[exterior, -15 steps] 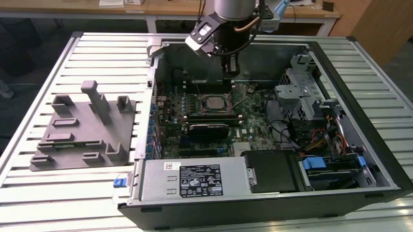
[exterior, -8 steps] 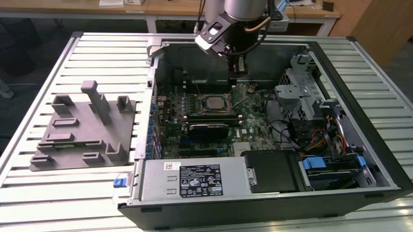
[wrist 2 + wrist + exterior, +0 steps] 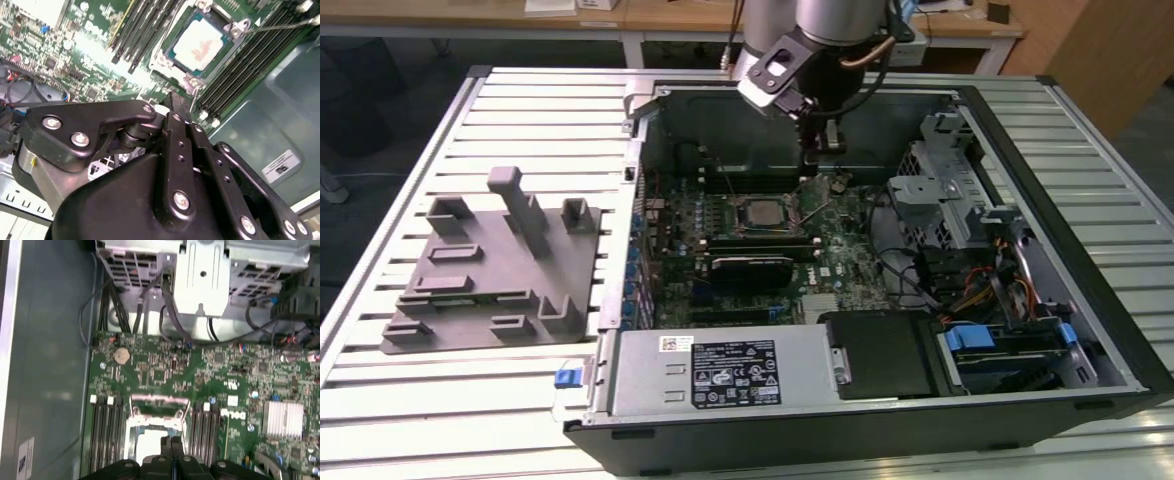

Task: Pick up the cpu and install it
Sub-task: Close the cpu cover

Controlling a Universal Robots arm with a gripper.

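The cpu (image 3: pixel 200 44), a small square chip with a pale metal top, lies flat in the socket on the green motherboard (image 3: pixel 834 255). It also shows in the exterior view as the cpu (image 3: pixel 758 213) and pale in the first wrist view as the cpu (image 3: pixel 149 442). My gripper (image 3: pixel 826 166) hangs above the board, just beside the socket towards the exterior view's right. Its black fingers (image 3: pixel 171 444) are pressed together with nothing between them. A thin metal socket lever (image 3: pixel 282 24) stands out from the socket.
The open computer case (image 3: pixel 1067 200) lies on a slatted metal table. A grey fixture (image 3: pixel 494 265) sits at the exterior view's left. A power supply (image 3: pixel 720 368) is at the front, a drive cage (image 3: pixel 941 175) and cables at the right. Memory slots (image 3: pixel 135 25) flank the socket.
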